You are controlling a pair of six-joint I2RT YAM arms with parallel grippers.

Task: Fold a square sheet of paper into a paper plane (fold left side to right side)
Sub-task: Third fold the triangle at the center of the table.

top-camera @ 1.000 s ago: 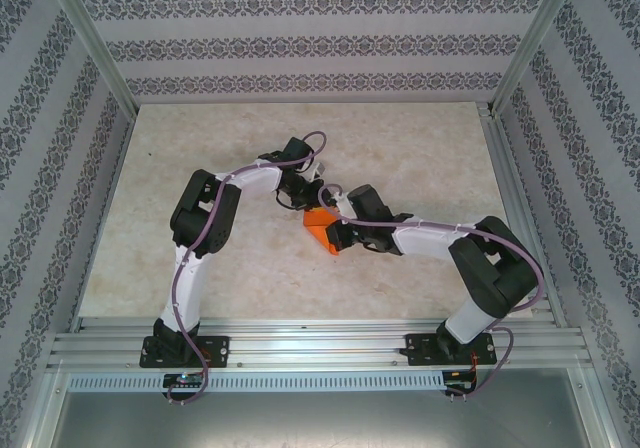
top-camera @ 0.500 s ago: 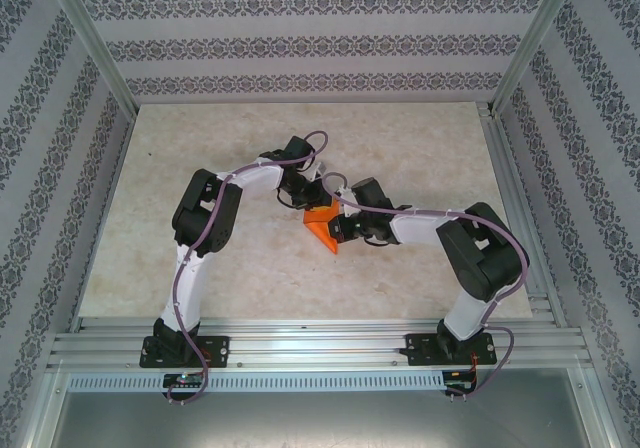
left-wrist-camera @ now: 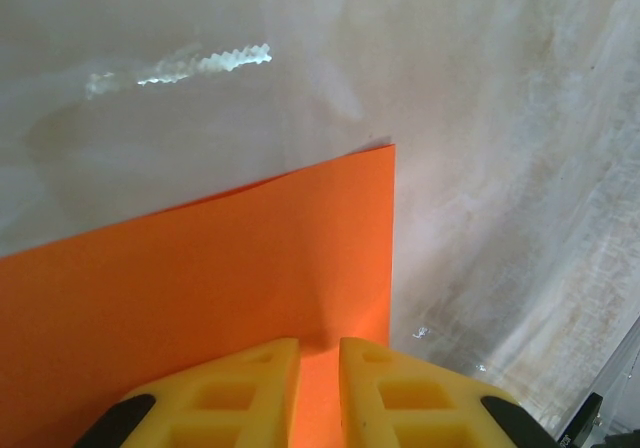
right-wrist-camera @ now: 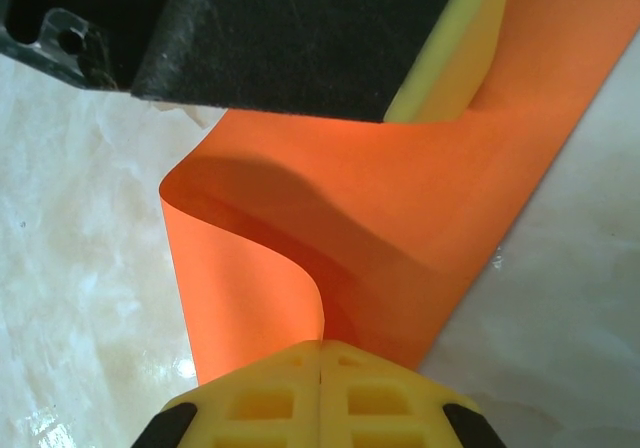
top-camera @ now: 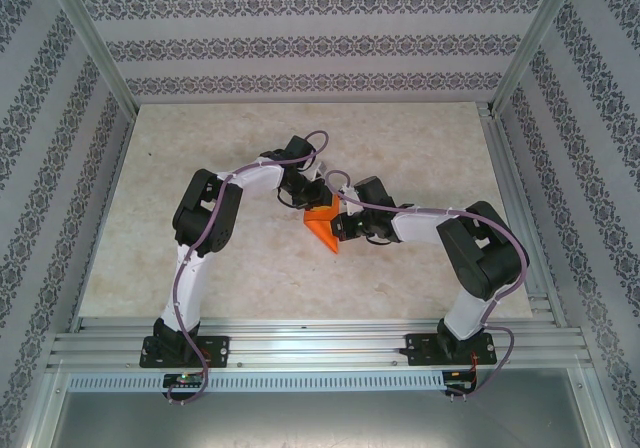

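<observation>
- Right now the square sheet of paper (top-camera: 322, 228) sits near the middle of the table (top-camera: 200, 148). It is partly lifted off the surface and bowed into a loose S-curve, not a flat fold.
- Your left gripper (left-wrist-camera: 318, 393) is at the edge toward the table's far side, pressing on the paper with slightly open fingers.
- Your right gripper (right-wrist-camera: 320, 373) is at the edge toward the table's near side, clamped tight on the curled rim.
- Risk: both ends are pinned and the arms are very close over the table's middle. Pushing them closer may buckle the sheet and set a stray crease off the centre line.
- Risk: if you pull apart or twist, the thin paper could tear. It could also slip from under the left fingers and leave the edges misaligned.
</observation>
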